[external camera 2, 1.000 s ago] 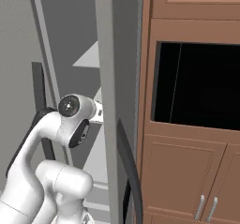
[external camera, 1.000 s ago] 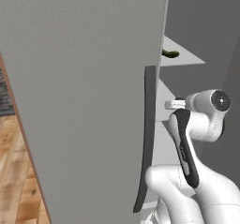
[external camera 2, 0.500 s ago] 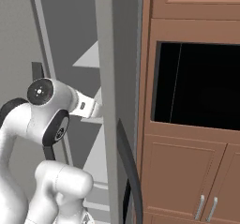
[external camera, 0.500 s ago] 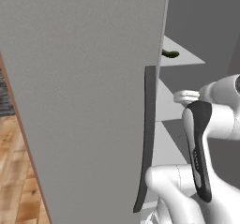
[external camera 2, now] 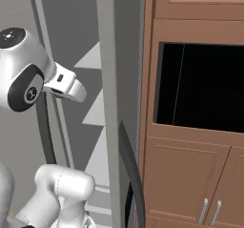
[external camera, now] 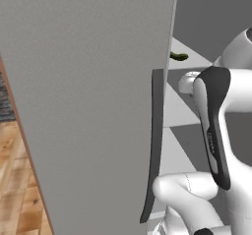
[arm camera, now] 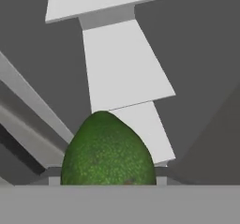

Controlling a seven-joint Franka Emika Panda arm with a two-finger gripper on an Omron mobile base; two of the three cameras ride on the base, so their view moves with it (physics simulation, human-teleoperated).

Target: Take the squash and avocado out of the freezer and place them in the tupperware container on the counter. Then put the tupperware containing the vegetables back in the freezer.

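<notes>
To my left stands the freezer (external camera: pixel 88 106) door, swung wide, while my gripper (arm camera: pixel 108 183) is clamped on the avocado (arm camera: pixel 108 153) with pale shelves (arm camera: pixel 124 63) ahead and the squash (external camera: pixel 178 56) on one farther in.

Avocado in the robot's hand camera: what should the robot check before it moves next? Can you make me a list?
1. Avocado sits right at the gripper: ok, it is close and centred in the hand view.
2. Avocado firmly gripped: cannot tell, the fingertips are hidden.
3. Freezer door open wide enough to pull out: ok, it stands open beside the arm.
4. Squash on a freezer shelf: ok, it lies there, to fetch next.
5. Tupperware container ready on the counter: cannot tell.
</notes>
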